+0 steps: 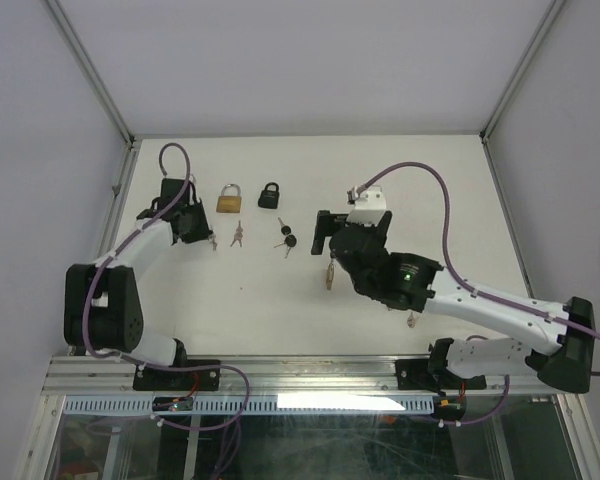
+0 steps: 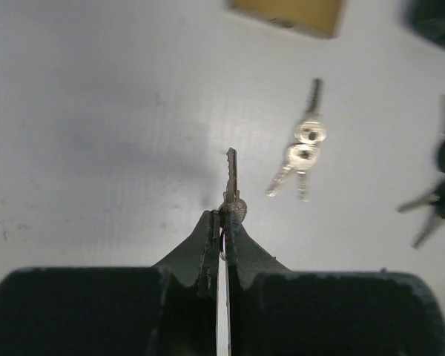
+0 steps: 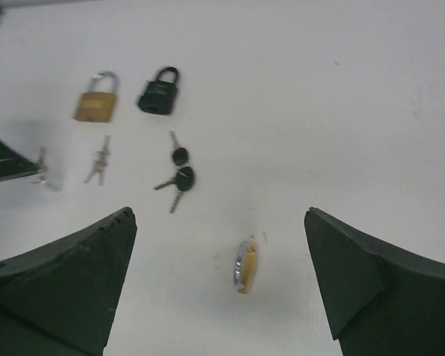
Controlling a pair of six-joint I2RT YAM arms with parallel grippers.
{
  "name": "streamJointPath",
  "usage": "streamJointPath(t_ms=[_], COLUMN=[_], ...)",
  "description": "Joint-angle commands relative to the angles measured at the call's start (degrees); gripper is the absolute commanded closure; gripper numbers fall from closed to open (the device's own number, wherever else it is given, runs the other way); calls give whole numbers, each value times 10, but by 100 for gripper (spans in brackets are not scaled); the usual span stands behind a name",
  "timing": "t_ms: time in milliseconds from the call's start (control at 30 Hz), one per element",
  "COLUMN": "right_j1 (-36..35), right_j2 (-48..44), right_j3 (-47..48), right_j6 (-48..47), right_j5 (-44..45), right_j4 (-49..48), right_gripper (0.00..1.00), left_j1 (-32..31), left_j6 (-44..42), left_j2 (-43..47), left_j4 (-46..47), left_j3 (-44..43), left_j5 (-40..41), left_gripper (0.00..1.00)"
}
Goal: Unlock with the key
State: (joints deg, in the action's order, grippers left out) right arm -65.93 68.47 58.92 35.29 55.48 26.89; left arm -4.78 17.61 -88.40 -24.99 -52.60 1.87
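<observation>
We see the left end effector (image 2: 222, 222) clamped shut on the head of a silver key (image 2: 231, 178), the blade sticking out past the fingertips over the left part of the table (image 1: 430, 180), near a pair of silver keys (image 2: 300, 148) and a large brass padlock (image 1: 229, 198). The right end effector (image 3: 219, 215) hangs with its fingers wide apart, holding nothing, above a small brass padlock (image 3: 245, 265) lying on its side. Farther back we find a black padlock (image 3: 159, 93) beside the large brass one, with black-headed keys (image 3: 179, 172) in front of it.
</observation>
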Motion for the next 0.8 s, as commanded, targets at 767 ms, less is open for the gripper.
streamJointPath(t_ms=[767], right_j1=[157], right_j2=[84], right_j3=[127], right_j6=[-138], right_j5=[-503], right_j4=[-559], right_gripper=[1], left_j1=[-84], left_j6=[84], left_j2=[358], left_j4=[417], left_j3=[-34], left_j5=[-473], left_gripper=[100])
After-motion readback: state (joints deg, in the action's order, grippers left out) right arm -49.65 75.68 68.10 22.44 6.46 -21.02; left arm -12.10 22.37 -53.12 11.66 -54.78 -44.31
